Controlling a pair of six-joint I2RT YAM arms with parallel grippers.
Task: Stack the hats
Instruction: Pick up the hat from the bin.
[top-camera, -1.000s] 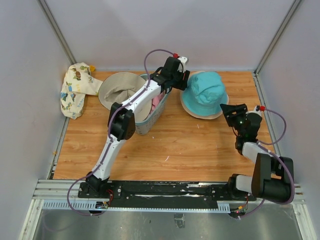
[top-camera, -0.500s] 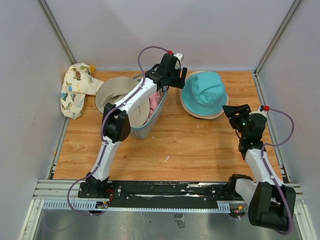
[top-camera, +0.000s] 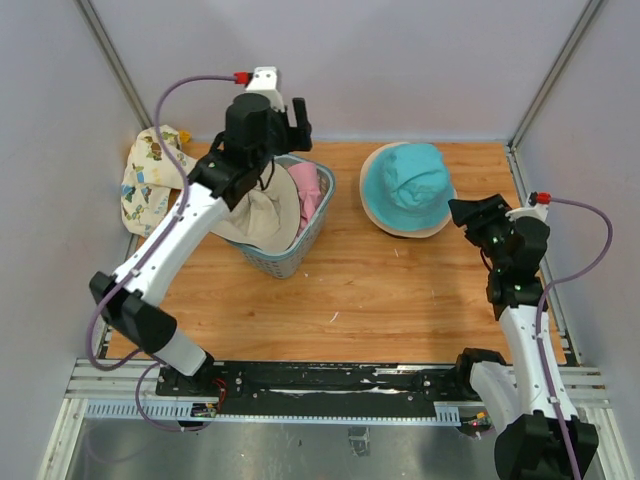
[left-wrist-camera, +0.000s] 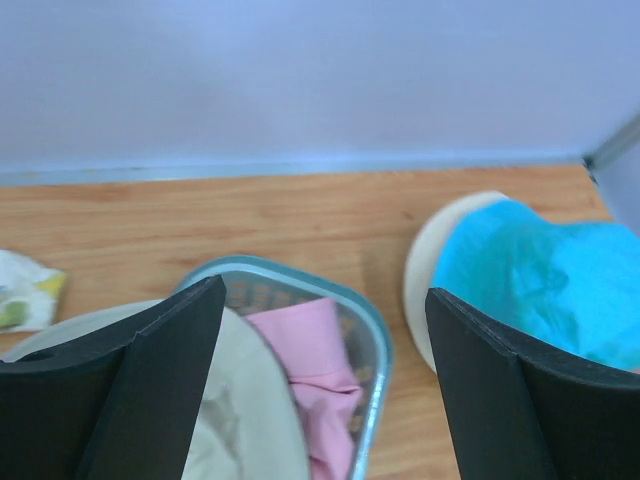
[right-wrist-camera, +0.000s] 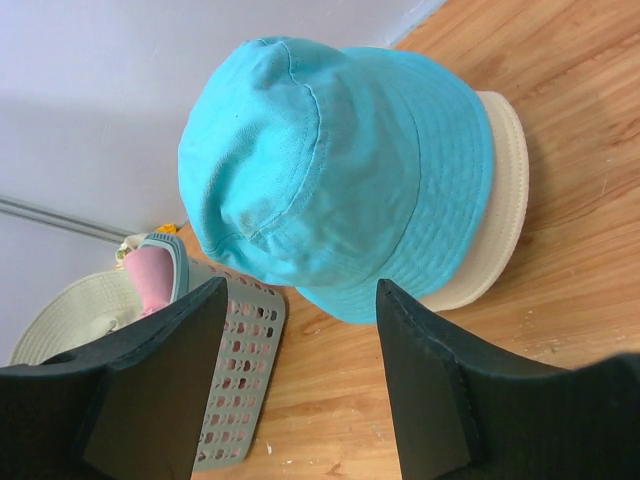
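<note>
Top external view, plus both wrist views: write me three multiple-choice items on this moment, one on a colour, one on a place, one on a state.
1. The teal hat sits on a brim of which colour?
A cream; B pink; C black.
2. The pink hat lies:
A in the basket; B on the teal hat; C under the teal hat.
3. The left end effector is:
A shut on the pink hat; B open and empty; C shut on the basket's rim.

1 A: the cream hat's brim pokes out beneath it.
2 A: pink fabric shows inside the mesh walls.
3 B: it stands wide apart with nothing in the gap.
</note>
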